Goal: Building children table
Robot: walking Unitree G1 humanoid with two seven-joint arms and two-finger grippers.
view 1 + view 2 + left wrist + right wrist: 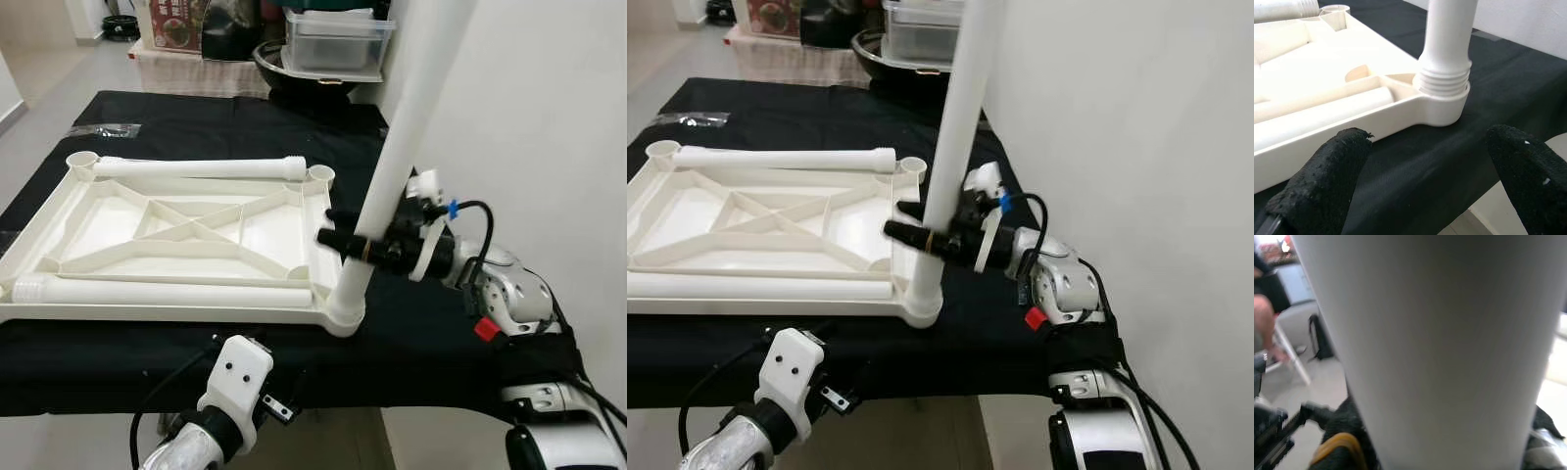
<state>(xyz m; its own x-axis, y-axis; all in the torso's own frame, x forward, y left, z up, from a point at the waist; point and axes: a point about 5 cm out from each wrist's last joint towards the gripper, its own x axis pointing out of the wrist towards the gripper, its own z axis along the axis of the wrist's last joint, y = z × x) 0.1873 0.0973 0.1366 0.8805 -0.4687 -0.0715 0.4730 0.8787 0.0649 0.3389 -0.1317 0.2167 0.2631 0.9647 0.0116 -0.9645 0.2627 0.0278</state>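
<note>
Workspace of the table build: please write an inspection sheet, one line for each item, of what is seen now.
Surface: black cloth over a bench.
Job's things: white tabletop lies underside up; one leg stands tilted in the near right corner socket, threads showing; two loose legs lie in the tabletop.
Clutter: small plastic bag at the far left.
Grippers: right gripper shut on the leg; left gripper open, near the socket.
Cables: black cable on the right wrist.
Surroundings: white wall; storage boxes behind.
</note>
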